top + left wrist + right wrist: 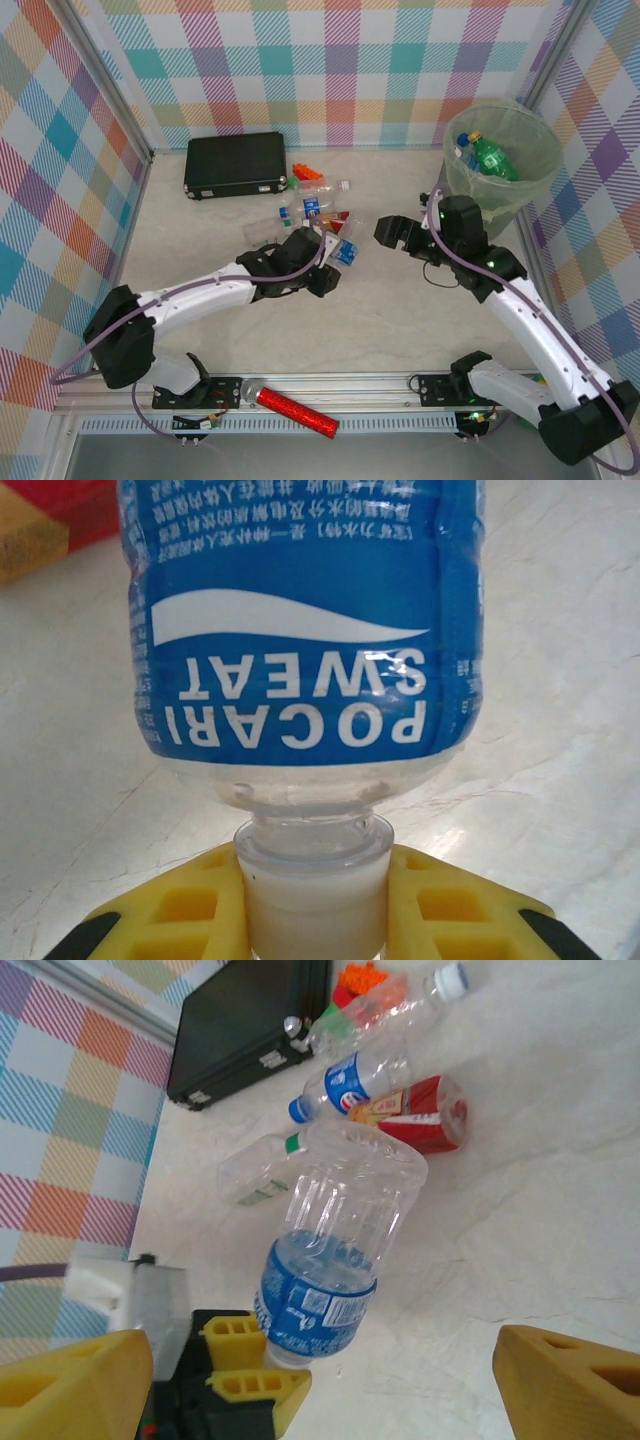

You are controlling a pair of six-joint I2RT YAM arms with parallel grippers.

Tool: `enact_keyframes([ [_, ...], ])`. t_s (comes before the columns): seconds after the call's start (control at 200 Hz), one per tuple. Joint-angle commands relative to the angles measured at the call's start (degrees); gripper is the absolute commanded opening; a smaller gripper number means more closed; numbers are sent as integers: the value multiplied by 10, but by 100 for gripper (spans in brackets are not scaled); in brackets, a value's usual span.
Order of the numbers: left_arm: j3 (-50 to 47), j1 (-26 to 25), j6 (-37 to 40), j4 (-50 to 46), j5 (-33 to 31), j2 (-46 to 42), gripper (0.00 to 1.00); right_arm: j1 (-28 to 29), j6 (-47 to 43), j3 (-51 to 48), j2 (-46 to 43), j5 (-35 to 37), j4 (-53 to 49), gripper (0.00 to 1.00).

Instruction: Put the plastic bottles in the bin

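My left gripper (pixel 333 260) (pixel 315 885) is shut on the white cap and neck of a clear bottle with a blue Pocari Sweat label (pixel 346 252) (pixel 300 630) (pixel 325 1270), held well above the table. My right gripper (pixel 398 236) (pixel 320 1360) hangs open and empty a short way to its right, facing it. More plastic bottles lie behind: one with a blue label (pixel 310 207) (pixel 350 1080), a red-labelled one (pixel 420 1125), a clear one with a white cap (pixel 333 186) (pixel 400 1005) and a clear one with a green band (pixel 265 232) (pixel 260 1165). The bin (pixel 530 190) at the back right holds a green bottle (pixel 495 160) among others.
A flat black case (pixel 235 163) (pixel 250 1025) lies at the back left. Orange toy bricks (pixel 308 175) (pixel 365 975) sit beside the loose bottles. A red glittery cylinder (pixel 295 408) rests on the front rail. Checked walls close in both sides and the back.
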Motion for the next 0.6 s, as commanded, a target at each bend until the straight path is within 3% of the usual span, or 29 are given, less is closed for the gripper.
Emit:
enact_keyframes([
  [0.0, 9, -16, 13, 5, -24, -38, 23, 1, 12, 49, 29, -63, -11, 89],
  [0.4, 17, -65, 23, -12, -57, -100, 23, -35, 48, 75, 97, -200, 17, 89],
  [0.595, 19, -70, 35, -17, -58, -107, 23, -50, 34, 74, 111, -265, 18, 82],
])
